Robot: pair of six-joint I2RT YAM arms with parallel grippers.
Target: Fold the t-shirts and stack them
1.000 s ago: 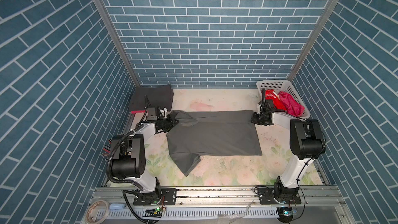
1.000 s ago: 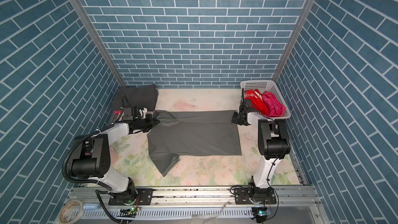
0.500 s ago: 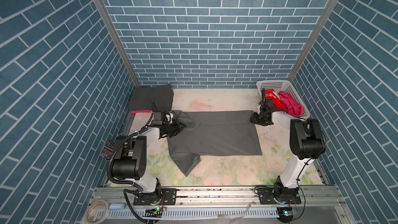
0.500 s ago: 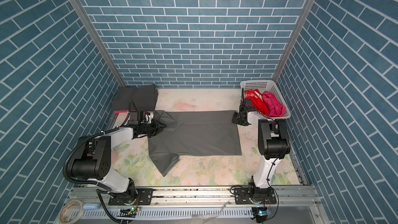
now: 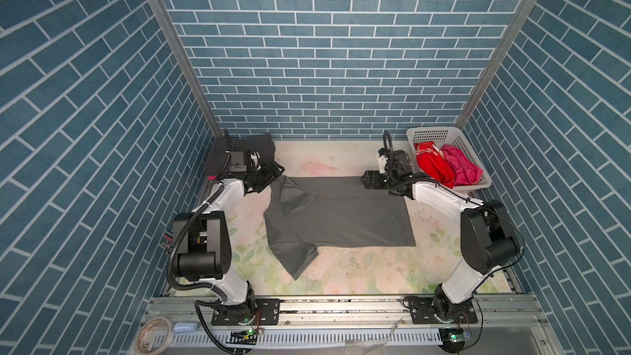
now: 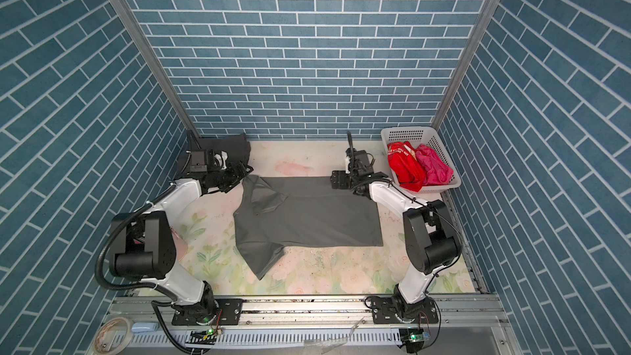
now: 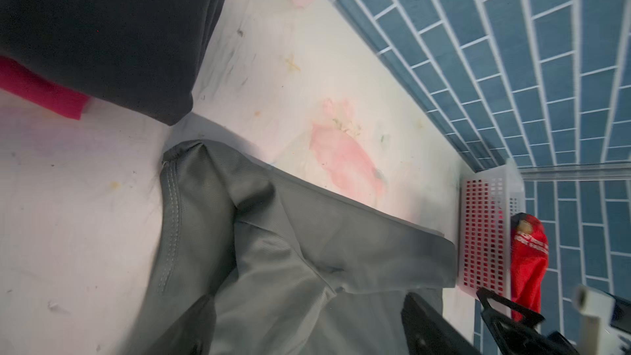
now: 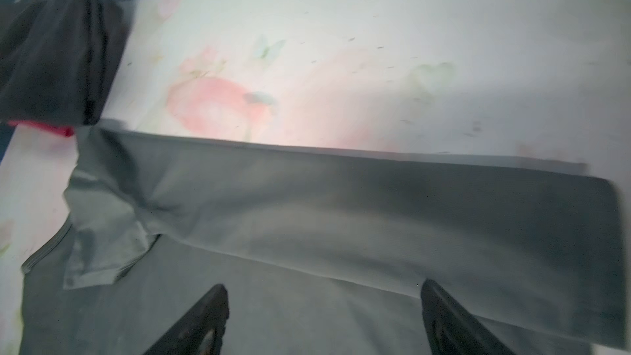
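We count one grey tee (image 5: 341,220) spread, two tees (image 5: 432,165) in one basket (image 5: 433,134); left claw (image 5: 273,175), right claw (image 5: 368,181) gape empty.

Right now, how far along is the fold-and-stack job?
Done: a charcoal tee lies folded in the far-left corner, on a magenta cloth. In hand: the grey tee is spread flat with its far edge folded over; left gripper and right gripper are open at its far corners, holding nothing. Left: its near sleeve sticks out unfolded, and the red tee and pink tee sit crumpled in the basket.
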